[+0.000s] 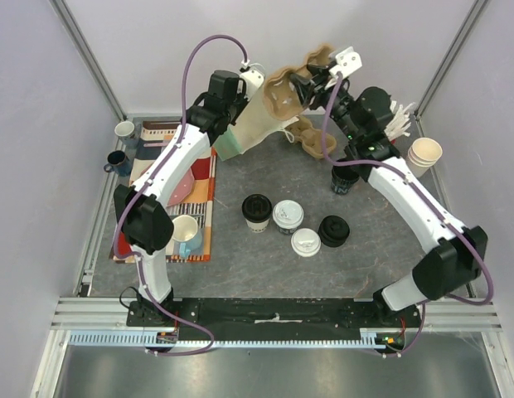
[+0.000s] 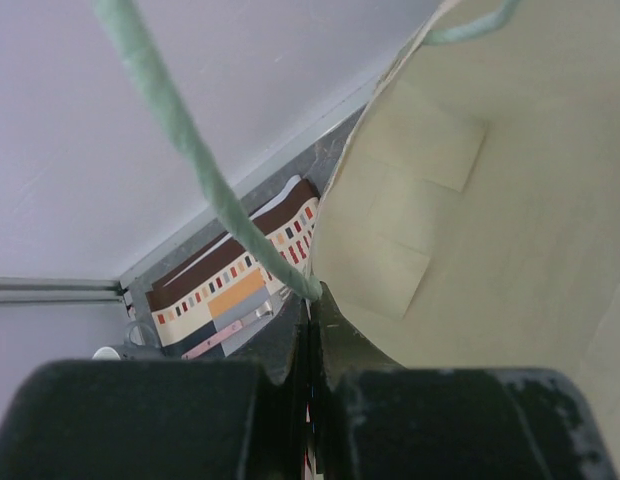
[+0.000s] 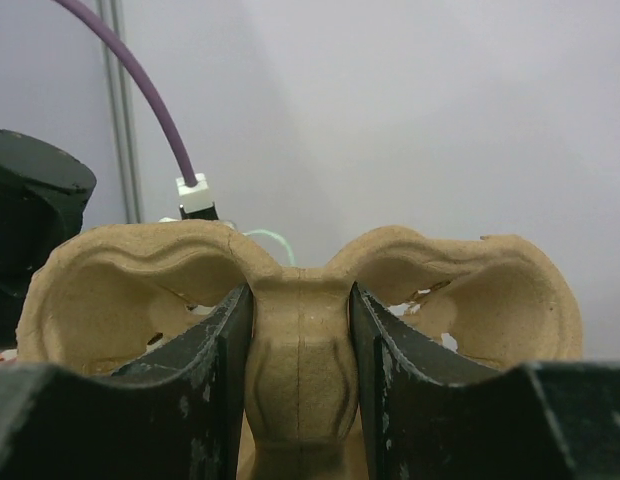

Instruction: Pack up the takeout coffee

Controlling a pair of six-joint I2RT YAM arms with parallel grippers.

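Right end effector (image 3: 300,300) pinches the pulp carrier (image 3: 120,290); my left end effector (image 2: 310,325) is pressed together on the bag handle (image 2: 190,150) beside it. Next, carrier into bag (image 2: 510,230).

You're looking into a booth with plain pale walls (image 1: 41,99) at 9, 12 and 3 o'clock (faintly lilac under soft, even light). Slanting aluminium posts (image 1: 87,58) mark the far corners at 11 and 1. The tabletop (image 1: 265,278) is dark mottled grey, with a silver rail (image 1: 91,313) at 6 o'clock.
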